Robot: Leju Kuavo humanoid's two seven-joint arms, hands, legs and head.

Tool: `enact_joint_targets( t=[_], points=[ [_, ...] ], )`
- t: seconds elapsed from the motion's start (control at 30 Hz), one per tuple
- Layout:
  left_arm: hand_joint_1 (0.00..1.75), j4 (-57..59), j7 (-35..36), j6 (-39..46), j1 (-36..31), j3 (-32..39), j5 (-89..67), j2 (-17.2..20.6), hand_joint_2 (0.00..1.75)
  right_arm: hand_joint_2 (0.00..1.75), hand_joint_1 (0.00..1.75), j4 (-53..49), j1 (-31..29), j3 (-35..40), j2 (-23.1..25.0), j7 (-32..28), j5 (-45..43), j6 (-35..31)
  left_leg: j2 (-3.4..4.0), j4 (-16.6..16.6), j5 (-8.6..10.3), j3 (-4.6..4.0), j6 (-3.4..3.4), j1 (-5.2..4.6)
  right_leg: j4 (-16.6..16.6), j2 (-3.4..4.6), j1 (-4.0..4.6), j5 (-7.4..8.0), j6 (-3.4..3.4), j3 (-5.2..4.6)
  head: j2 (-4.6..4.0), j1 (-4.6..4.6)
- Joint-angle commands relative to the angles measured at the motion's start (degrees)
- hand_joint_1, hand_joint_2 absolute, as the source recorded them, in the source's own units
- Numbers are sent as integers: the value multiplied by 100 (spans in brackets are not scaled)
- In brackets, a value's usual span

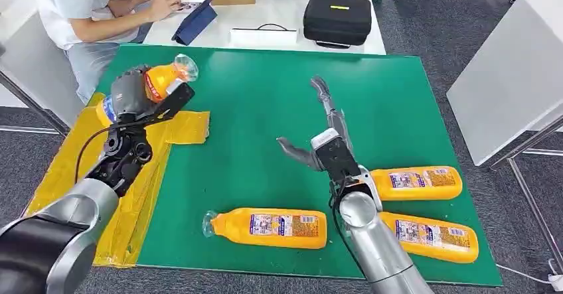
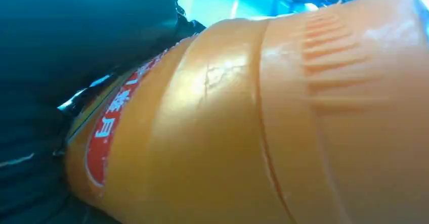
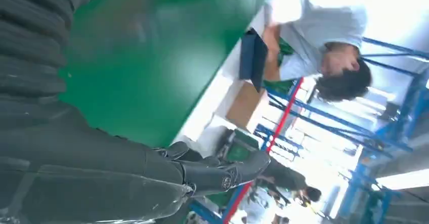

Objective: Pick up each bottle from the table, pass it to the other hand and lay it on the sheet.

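The left hand [image 1: 136, 98] is gripping an orange juice bottle [image 1: 159, 81] w/ a red label, holding it up over the yellow sheet [image 1: 143, 174] at the left edge of the green mat [image 1: 265, 108]; the cap end is pointing toward the mat's far side. In the left wrist view that bottle [image 2: 243, 133] is sitting right against the cam.

The right hand [image 1: 322, 131] is hovering mid-mat, fingers spread, holding nothing.

3 more bottles are lying flat on the mat: one near the front edge [image 1: 269, 227], two side by side just right of the right arm [image 1: 418, 182] [image 1: 431, 235].

A person [image 1: 86, 8] is sitting at the white table [image 1: 279, 15] w/ a tablet [image 1: 196, 22]; a black case [image 1: 337, 18] is lying on it too.
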Motion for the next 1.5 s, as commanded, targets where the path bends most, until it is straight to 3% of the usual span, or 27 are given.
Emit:
enact_joint_targets(
  t=[0.03,0.13,0.2,0.37,0.4,0.5,0.53,0.57,0.6,0.67,0.8,0.87,0.9,1.1,1.33,1.5],
  points=[
    [175,979,214,-696,-335,-638,-622,307,175,175,0,-378,-34,-43,-215,152,344,105,5,20,-44,67,-16,8,15,-6,11,-37,-18,65,0,0],
    [175,1016,184,-893,-278,-547,-651,264,175,175,0,-497,39,98,-259,290,698,202,-1,0,-10,20,-7,1,-2,-5,2,-8,-7,22,0,0],
    [175,1030,133,-1031,-194,-472,-613,238,175,175,0,-449,28,222,-266,439,975,313,-3,9,-36,62,-16,4,9,-12,8,-33,-17,64,0,2],
    [173,1052,76,-1066,-83,-244,-582,175,175,175,0,-350,13,243,-219,536,1172,419,-2,0,-18,34,-10,0,0,-6,3,-15,-10,35,0,2],
    [0,1049,38,-1094,-21,-108,-483,128,175,175,0,-311,0,288,-234,546,1248,473,-1,6,-29,49,-14,4,5,-8,8,-24,-15,51,0,2],
    [0,1012,-42,-1063,25,54,-526,71,175,175,0,-233,-25,369,-253,554,1413,609,-2,1,-18,33,-9,2,-1,-7,4,-14,-10,36,0,2],
    [0,1003,-80,-1058,36,102,-509,58,175,175,0,-221,-30,404,-269,555,1463,648,-2,15,-46,76,-20,8,13,-13,12,-41,-21,78,0,0],
    [0,1002,-80,-1056,38,105,-511,49,175,175,0,-217,-17,411,-261,555,1465,650,-4,0,-17,32,-8,2,-2,-8,4,-14,-9,35,0,0],
    [0,990,-157,-1081,43,206,-472,21,175,175,0,-208,-25,484,-299,567,1589,735,-7,8,-34,59,-14,6,5,-15,9,-30,-15,63,0,2],
    [0,987,-188,-1106,42,237,-468,5,175,175,0,-195,-12,533,-318,572,1651,781,-7,-1,-13,24,-7,3,-4,-11,4,-11,-7,29,0,2],
    [0,975,-273,-1187,48,363,-463,-39,175,175,0,-114,-34,787,-426,589,1940,1036,-7,6,-29,52,-14,4,3,-14,8,-25,-15,56,0,2],
    [0,983,-369,-1289,63,522,-396,-71,175,175,0,-41,-71,1076,-540,510,2243,1270,-5,-2,-14,29,-9,3,-5,-8,5,-11,-9,34,0,0],
    [0,1010,-387,-1374,70,537,-434,-76,175,175,0,-19,-80,1219,-580,457,2415,1319,-7,5,-35,65,-16,6,3,-14,10,-31,-17,69,0,2],
    [0,993,-463,-1387,176,744,-476,-101,175,175,0,282,-126,1734,-702,763,3250,1521,-1,-3,-18,39,-9,2,-5,-6,4,-14,-10,42,0,2],
    [0,760,-1490,-1640,-10,2201,775,-364,175,175,0,1415,-452,2572,-719,763,3888,1918,-6,7,-31,58,-14,7,2,-13,10,-26,-16,64,0,0],
    [0,648,-1920,-1829,-137,2730,1351,-406,175,175,0,1940,-603,2976,-662,893,4154,1885,-8,6,-18,28,-12,8,1,-12,10,-14,-12,35,0,2]
  ],
)
